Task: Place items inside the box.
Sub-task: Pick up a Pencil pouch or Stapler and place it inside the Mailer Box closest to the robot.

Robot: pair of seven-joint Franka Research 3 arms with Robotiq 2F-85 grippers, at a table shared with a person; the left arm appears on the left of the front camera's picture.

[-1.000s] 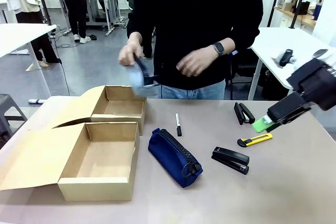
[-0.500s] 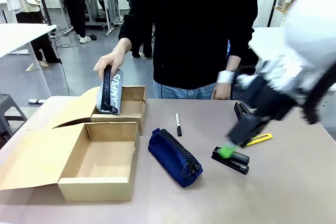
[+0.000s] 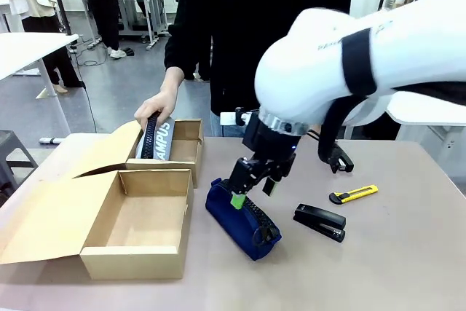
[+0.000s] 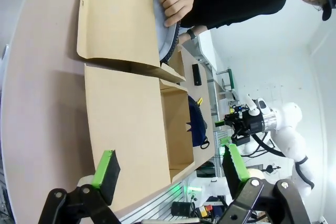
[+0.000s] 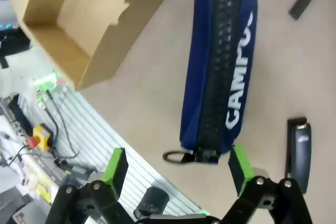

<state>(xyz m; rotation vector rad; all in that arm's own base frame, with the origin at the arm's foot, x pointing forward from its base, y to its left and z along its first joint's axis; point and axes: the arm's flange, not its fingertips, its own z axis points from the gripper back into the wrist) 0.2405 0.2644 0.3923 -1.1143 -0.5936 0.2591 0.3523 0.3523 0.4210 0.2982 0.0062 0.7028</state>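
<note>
Front view: two boxes point(image 3: 131, 261) point(image 3: 164, 167), two staplers point(image 3: 319, 222) point(image 3: 342, 159), one knife point(image 3: 353, 194); left fingers point(image 4: 107, 167), right fingers point(image 3: 237, 200) wide

Navy, tan, black and green on a beige table point(image 3: 408, 267).
The soft navy zip pencil pouch point(image 3: 240, 218) bore a black zip and white "CAMPUS" lettering; the near open cardboard box point(image 3: 131, 261) and the far cardboard box point(image 3: 164, 167) were plain tan. The flat stapler point(image 3: 320, 222) was black, the slim utility knife point(image 3: 353, 194) yellow and black, the right gripper point(image 3: 253, 193) black with green pads.
</note>
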